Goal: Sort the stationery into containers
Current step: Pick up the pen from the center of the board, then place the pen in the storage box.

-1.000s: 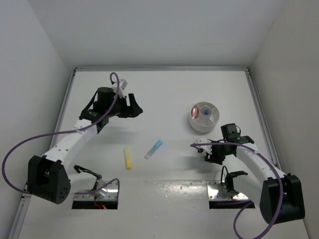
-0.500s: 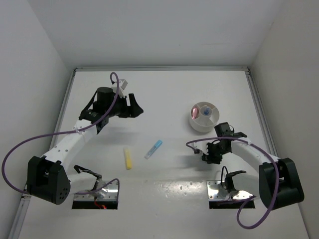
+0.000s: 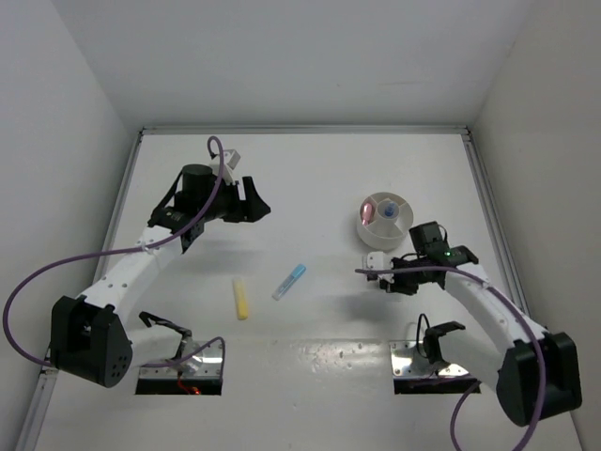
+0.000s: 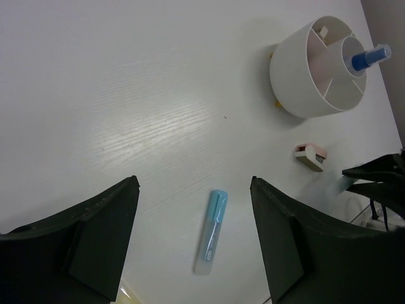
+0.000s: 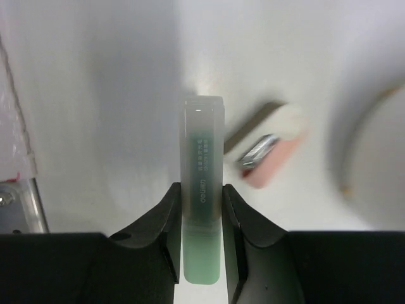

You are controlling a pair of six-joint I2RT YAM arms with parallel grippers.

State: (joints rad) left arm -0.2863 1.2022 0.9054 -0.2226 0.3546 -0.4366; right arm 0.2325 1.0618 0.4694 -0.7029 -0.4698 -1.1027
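"Right gripper (image 5: 201, 212)?"
"Clamped on the translucent pastel green stick (image 5: 202, 158), just beside the small pink-and-tan block (image 5: 273, 155), near the round white divided dish (image 3: 383, 222)."
"Left gripper (image 4: 193, 185)?"
"Wide, holding nothing, up in the air to the left of the pale blue stick (image 4: 212, 231) on the white bench (image 3: 310, 188)."

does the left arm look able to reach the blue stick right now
Probably yes: the left gripper is open and empty, and the blue stick lies on bare table, nothing crowding it, in line with the gap between its fingers.

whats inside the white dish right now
In the dish, a blue-capped bottle stands in the centre cup and a small pale piece sits in an outer compartment. The walls hide the floors.
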